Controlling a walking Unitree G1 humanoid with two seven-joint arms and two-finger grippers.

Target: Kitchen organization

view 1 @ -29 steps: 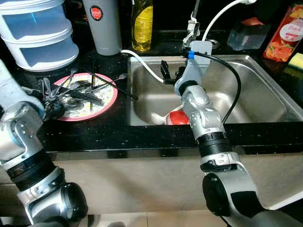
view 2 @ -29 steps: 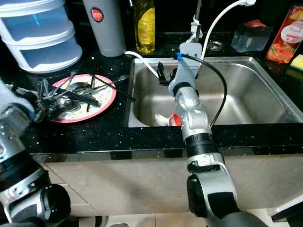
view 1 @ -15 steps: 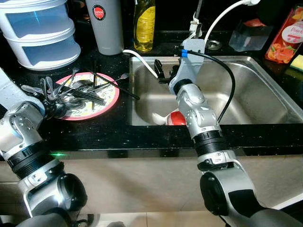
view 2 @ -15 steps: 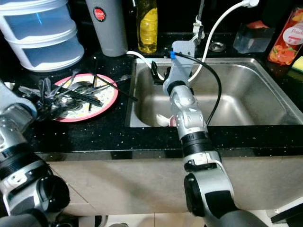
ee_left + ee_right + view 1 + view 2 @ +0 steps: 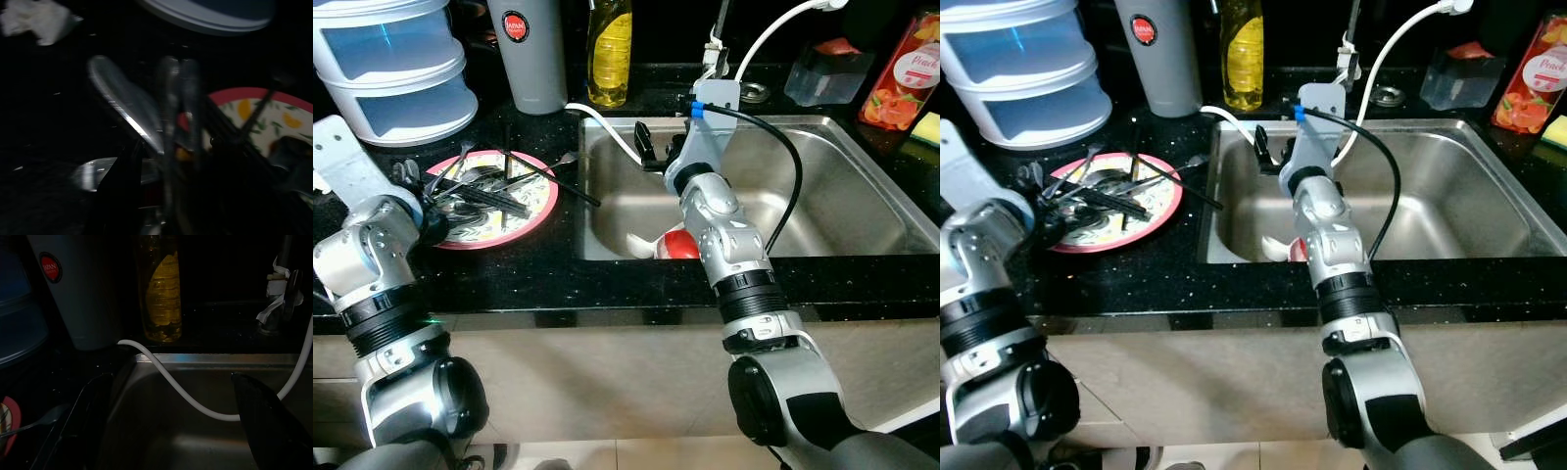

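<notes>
We see the black speckled stone surface running across the scene, with the stainless steel sink basin set into its right half. On the surface at 9 o'clock from the basin lies the round pink-rimmed patterned plate, heaped with a tangle of dark metal cutlery: forks, spoons and long thin black sticks, one stick reaching past the plate rim toward the basin edge.

The left tool sits at the 9 o'clock edge of the plate, down among the cutlery. Its wrist view is dark and blurred (a shiny spoon bowl and a pale handle cross before the fingers), so we cannot tell whether its fingers are apart or gripping anything.

The right tool hangs over the 10 o'clock corner of the basin. Its two black fingers stand wide apart with nothing between them. A white hose passes from the surface over the basin rim and curves across the gap between the fingers.

Inside the basin, at its 7 o'clock part and partly hidden by the right arm, lies a red rounded object with a white piece beside it; we cannot tell what it is.

At 10 to 11 o'clock, along the back left of the surface, stand the stacked translucent blue-white plastic containers, the tall grey tumbler with a round red label and the clear bottle of yellow liquid.
</notes>
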